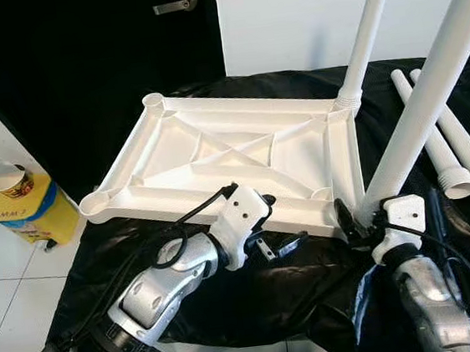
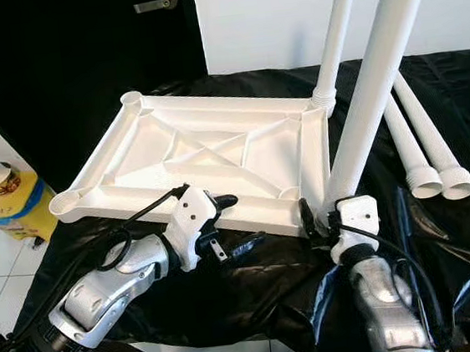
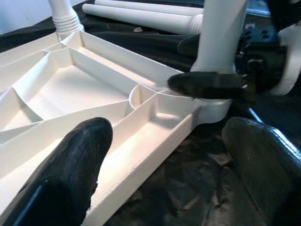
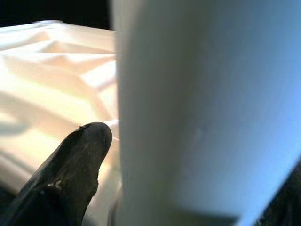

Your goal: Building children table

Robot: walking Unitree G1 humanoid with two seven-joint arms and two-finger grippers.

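A white plastic tabletop [image 1: 215, 144] lies upside down on a black sheet [image 1: 298, 291]. One white leg [image 1: 367, 28] stands in its far right corner socket. A second leg [image 1: 428, 97] stands at the near right corner, and my right gripper [image 1: 354, 224] is open around its base. In the right wrist view one black finger [image 4: 70, 174] stands just clear of that leg [image 4: 197, 108]. My left gripper [image 1: 273, 219] is open, its fingers on either side of the tabletop's near rim [image 3: 141, 155], a little left of the second leg [image 3: 218, 42].
Two loose white legs [image 1: 446, 141] lie on the sheet at the right. A yellow container [image 1: 28, 210] stands on the tiled floor at the left. A dark door [image 1: 80, 58] with a metal handle [image 1: 176, 1] is behind the tabletop.
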